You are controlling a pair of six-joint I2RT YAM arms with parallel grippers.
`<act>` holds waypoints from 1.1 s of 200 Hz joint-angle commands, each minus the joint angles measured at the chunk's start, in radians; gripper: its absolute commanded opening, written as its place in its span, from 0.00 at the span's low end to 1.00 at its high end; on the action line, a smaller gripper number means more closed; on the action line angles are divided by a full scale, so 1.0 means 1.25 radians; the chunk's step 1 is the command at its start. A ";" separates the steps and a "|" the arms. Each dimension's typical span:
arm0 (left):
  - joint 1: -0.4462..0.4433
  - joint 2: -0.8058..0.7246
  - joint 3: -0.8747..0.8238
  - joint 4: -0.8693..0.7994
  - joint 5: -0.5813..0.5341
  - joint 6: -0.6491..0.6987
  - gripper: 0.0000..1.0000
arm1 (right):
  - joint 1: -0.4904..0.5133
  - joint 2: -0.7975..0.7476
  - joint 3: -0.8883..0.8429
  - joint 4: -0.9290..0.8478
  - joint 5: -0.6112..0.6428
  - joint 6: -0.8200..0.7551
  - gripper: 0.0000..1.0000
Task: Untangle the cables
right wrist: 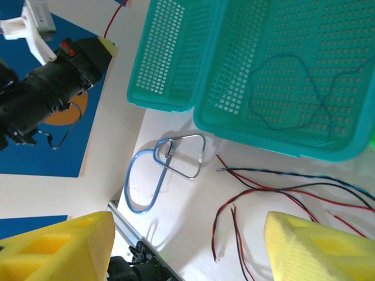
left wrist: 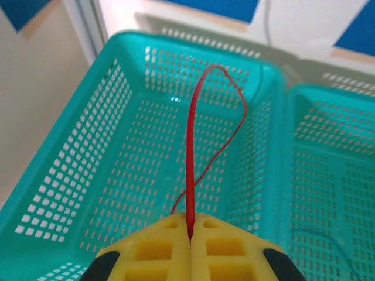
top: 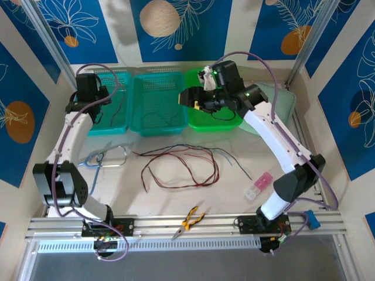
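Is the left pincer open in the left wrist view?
No, the left pincer is shut on a red cable above the teal basket.

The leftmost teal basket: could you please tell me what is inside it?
A thin red cable loops inside the leftmost teal basket, pinched in the shut left claw. The claw hides the basket's near floor, so anything there cannot be seen.

Ahead of me on the bench (top: 146,205): three mesh baskets in a row at the far edge, touching. Teal left (top: 117,126), teal middle (top: 146,99), green right (top: 202,122). Yellow-handled pliers (top: 188,222) lie on the near rail (top: 228,218). Left: light-blue tube loop (top: 94,159) overlapping a metal wire clip (top: 117,155). Right: small pink-and-white box (top: 258,186).
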 commanded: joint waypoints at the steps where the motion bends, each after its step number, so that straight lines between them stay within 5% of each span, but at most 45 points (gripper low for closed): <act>1: 0.046 0.057 0.043 -0.066 0.095 -0.047 0.00 | -0.015 -0.042 -0.034 0.004 -0.003 -0.007 0.68; 28: 0.079 0.165 0.118 -0.159 0.203 -0.072 0.00 | -0.006 -0.053 -0.026 -0.043 0.046 -0.033 0.68; 94: 0.083 0.340 0.258 -0.260 0.311 -0.066 0.00 | -0.001 -0.111 -0.092 -0.037 0.071 -0.034 0.69; 113: 0.083 0.365 0.275 -0.277 0.327 -0.064 0.38 | -0.003 -0.116 -0.099 -0.036 0.067 -0.033 0.69; 137: 0.083 0.362 0.264 -0.272 0.331 -0.057 0.59 | -0.005 -0.121 -0.104 -0.046 0.070 -0.033 0.69; 176: 0.082 0.299 0.237 -0.246 0.301 -0.018 0.73 | -0.002 -0.163 -0.159 -0.046 0.087 -0.023 0.69; 220: 0.047 0.146 0.208 -0.249 0.261 0.003 0.74 | 0.002 -0.278 -0.266 -0.034 0.168 0.036 0.69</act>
